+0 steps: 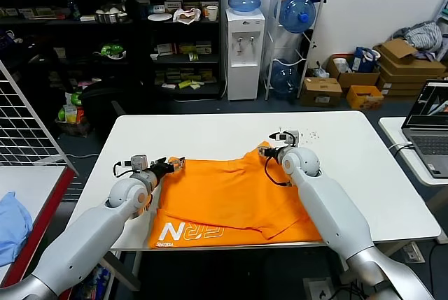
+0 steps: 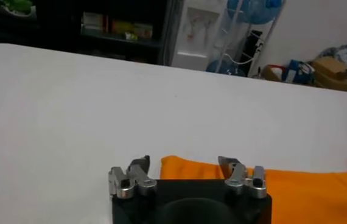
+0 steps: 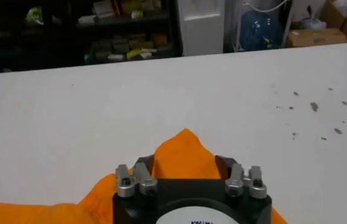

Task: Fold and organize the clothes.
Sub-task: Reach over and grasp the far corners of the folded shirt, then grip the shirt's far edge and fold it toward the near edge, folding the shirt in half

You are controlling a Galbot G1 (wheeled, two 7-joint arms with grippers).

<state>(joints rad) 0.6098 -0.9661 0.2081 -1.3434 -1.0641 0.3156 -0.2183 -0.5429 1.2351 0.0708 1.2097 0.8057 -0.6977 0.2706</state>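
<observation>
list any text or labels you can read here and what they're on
"N", large white letter, on the near hem of the orange T-shirt; the outlined letters beside it and the small word under it are too unclear to read.
Shelf labels and box print: too small to read.
Right gripper housing print: cut off.

Orange T-shirt [image 1: 231, 198] with white lettering; white table [image 1: 210, 132].

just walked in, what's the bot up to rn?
Both arms are working a bright orange cotton T-shirt spread on the white table. The left gripper and the right gripper each straddle a far corner of the shirt, jaws apart around the fabric, nothing lifted yet. The white lettering sits at the near edge.
</observation>
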